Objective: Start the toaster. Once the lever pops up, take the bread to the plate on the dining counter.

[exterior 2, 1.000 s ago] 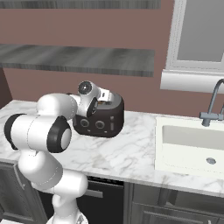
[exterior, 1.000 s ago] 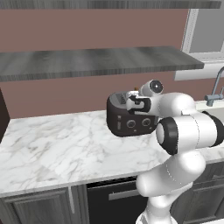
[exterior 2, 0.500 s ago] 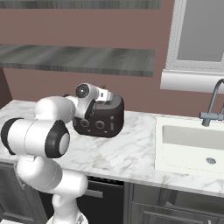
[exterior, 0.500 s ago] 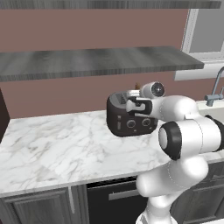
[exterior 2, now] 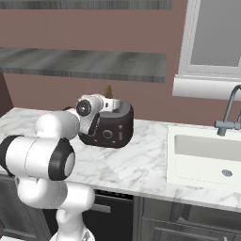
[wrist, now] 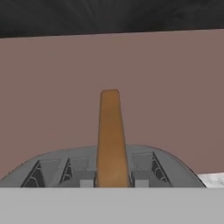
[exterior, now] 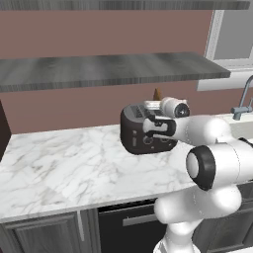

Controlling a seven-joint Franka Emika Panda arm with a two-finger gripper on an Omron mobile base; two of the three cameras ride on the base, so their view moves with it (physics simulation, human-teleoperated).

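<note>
The dark toaster point(exterior: 141, 134) stands on the marble worktop against the back wall, its two knobs facing me; it also shows as the toaster point(exterior 2: 113, 129). One brown bread slice point(exterior: 157, 94) stands tall out of a slot, seen edge-on in the hand view as the bread point(wrist: 111, 135). My gripper point(wrist: 112, 183) is level with the toaster's top point(wrist: 48, 168), closed on the bread, one fingertip point(wrist: 86, 183) on each side of the slice's lower part. From the base, the gripper point(exterior: 152, 105) lies over the toaster top. The lever is too small to make out. The plate and dining counter are out of view.
A grey wall shelf point(exterior: 108, 69) hangs above the toaster. A white sink point(exterior 2: 207, 150) with a tap point(exterior 2: 228, 115) lies to the right. Open marble worktop point(exterior: 59, 163) stretches left of the toaster. A window frame point(exterior 2: 207, 42) is above the sink.
The hand has shifted a little to the right and lower over the toaster top, and the elbow has swung with it. Toaster stays put, but the bread has risen higher out of its slot.
</note>
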